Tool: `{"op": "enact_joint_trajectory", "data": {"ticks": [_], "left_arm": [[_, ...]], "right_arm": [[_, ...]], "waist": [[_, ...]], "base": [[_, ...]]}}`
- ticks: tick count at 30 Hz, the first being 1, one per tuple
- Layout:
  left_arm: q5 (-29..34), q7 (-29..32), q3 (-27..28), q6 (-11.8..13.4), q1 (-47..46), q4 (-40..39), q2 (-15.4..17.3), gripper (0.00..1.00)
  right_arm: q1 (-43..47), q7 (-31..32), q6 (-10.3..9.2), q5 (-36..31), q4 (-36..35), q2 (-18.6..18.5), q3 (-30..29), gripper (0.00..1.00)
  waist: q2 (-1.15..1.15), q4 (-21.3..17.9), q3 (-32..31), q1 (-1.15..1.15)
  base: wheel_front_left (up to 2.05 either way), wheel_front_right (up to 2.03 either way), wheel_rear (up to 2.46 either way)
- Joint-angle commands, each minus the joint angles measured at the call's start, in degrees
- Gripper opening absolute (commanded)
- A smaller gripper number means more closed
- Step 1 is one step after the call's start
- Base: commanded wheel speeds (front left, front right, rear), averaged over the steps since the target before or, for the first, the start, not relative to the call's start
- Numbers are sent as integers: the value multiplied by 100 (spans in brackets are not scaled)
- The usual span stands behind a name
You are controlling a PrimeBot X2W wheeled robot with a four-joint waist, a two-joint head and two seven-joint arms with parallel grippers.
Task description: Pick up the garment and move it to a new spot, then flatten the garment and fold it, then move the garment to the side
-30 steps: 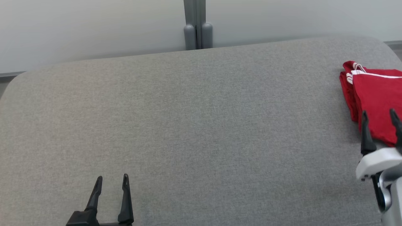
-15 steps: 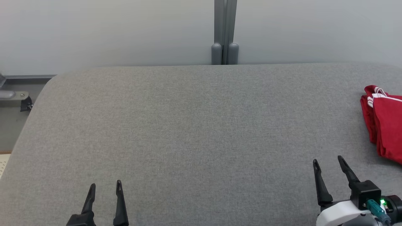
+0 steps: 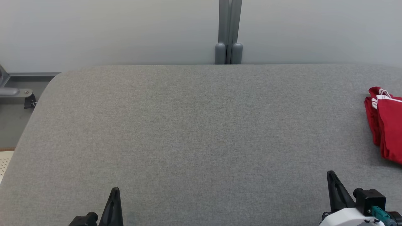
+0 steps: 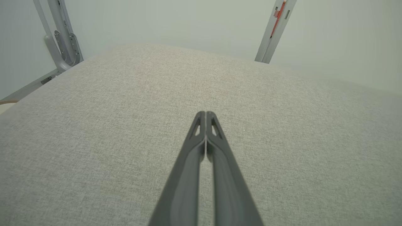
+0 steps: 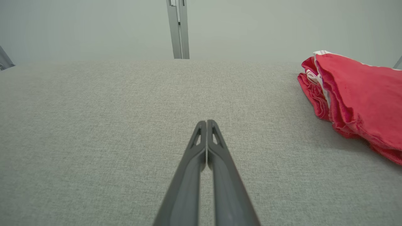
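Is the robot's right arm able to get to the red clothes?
Probably yes. The red garment lies on the grey surface near the right gripper, with nothing between them. The jaws are shut, so they'd have to open first.

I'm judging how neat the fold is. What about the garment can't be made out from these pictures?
- Red garment: one side is cut off by the right edge in both the head view and the right wrist view.
- Its lower layers: hidden under the top layer.
- Left gripper and right gripper: bodies cut off by the head view's bottom edge.
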Motion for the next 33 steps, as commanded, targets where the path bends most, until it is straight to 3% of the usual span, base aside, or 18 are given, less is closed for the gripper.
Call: {"op": "enact_joint_trajectory", "data": {"ticks": [1, 33], "left_arm": [[-303, 45, 42, -46, -134, -78, 30, 0], [-3257, 711, 381, -325, -676, 34, 147, 0]], "right_arm": [[-178, 75, -1, 336, -58, -28, -35, 0], [-561, 762, -3, 3716, -93, -38, 4, 0]], "waist": [[0, -10, 1, 0], [0, -178, 25, 0]], "base": [[0, 0, 0], [0, 0, 0]]}}
